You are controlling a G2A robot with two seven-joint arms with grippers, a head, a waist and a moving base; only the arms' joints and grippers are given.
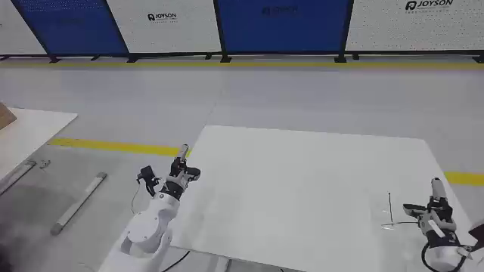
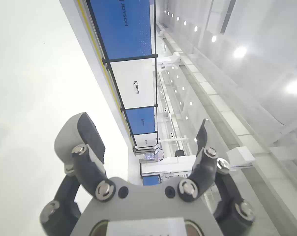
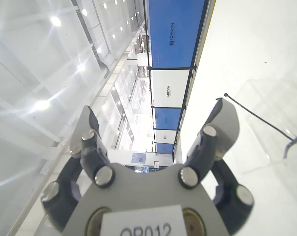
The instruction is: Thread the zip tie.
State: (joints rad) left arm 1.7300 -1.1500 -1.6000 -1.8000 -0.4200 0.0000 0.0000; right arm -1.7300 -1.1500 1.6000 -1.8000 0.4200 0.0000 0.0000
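A big hall with a grey floor stretches back to a row of blue and white partition panels (image 1: 283, 11) along the top of the frame, and a yellow line (image 1: 113, 146) is painted on the floor. A white table (image 1: 302, 189) takes up the lower middle of the top view. The corner of a second white table (image 1: 30, 132) shows at the left edge, with a grey bar (image 1: 79, 202) lying on the floor below it.

The left gripper (image 1: 181, 159) is at the table's left edge, in the lower left of the frame. Its own wrist view shows the left gripper (image 2: 146, 128) spread wide with nothing between its dark pads (image 2: 92, 133).

The right gripper (image 1: 436, 189) is in the lower right corner of the frame, over the table's right end. It too is spread wide and empty (image 3: 154, 108).

The zip tie (image 1: 390, 208) is a thin black strip on the lower right part of the table, just left of the right gripper and apart from it. In the right wrist view the zip tie (image 3: 256, 116) runs across a clear sheet (image 3: 261, 94) on the table, its small head at one end. I cannot tell whether it lies flat.
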